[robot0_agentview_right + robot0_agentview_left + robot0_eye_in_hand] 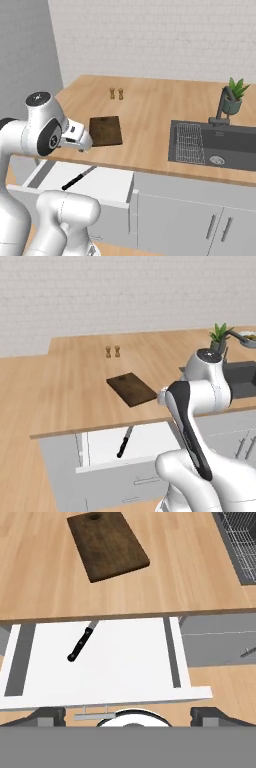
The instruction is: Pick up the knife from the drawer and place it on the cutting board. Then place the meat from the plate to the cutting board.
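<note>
Your gripper (pixel 127 714) is spread wide with nothing between its fingertips, bottom centre of the hand view. The knife (pixel 81 642) lies in the open drawer (pixel 107 684) — centre-left, blade under the worktop (pixel 190 577) edge. The cutting board (pixel 107 544) sits upper left, bare.

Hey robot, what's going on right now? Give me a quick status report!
Gripper open, holding nothing, above the open drawer. Knife lies in the drawer, blade tip under the counter edge. Cutting board bare on the counter. Nothing blocking the knife.
</note>
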{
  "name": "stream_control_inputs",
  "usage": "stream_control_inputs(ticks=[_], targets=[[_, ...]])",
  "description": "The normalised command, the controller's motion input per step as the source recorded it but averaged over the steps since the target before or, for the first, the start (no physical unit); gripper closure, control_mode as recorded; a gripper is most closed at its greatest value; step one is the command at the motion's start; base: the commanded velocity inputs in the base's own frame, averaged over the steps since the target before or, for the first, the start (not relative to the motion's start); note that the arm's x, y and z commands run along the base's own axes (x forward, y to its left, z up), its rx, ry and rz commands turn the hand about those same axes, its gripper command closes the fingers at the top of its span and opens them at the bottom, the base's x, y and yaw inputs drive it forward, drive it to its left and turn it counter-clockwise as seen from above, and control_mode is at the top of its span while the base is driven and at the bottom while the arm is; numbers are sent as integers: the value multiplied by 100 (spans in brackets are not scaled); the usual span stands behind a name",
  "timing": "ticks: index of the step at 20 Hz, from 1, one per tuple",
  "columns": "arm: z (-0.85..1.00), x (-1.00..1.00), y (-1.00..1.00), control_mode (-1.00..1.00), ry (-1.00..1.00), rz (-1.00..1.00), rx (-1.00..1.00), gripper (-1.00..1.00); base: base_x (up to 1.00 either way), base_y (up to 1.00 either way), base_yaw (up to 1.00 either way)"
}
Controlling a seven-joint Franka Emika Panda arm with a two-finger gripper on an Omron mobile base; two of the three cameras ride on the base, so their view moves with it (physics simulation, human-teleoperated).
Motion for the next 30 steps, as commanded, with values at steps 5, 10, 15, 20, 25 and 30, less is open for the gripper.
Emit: stream_control_inputs(ticks=[5,10,15,20,25,30], targets=[[0,0,0,100,0,0,0,-100,-51,17,0],[0,0,0,100,0,0,0,-100,-53,14,0],[0,0,0,100,0,0,0,-100,-53,9,0],[-6,27,8,-100,0,0,0,-100,-4,1,0],[-51,94,39,-100,8,0,0,-100,0,0,0],[-69,100,44,-100,17,0,0,-100,0,0,0]])
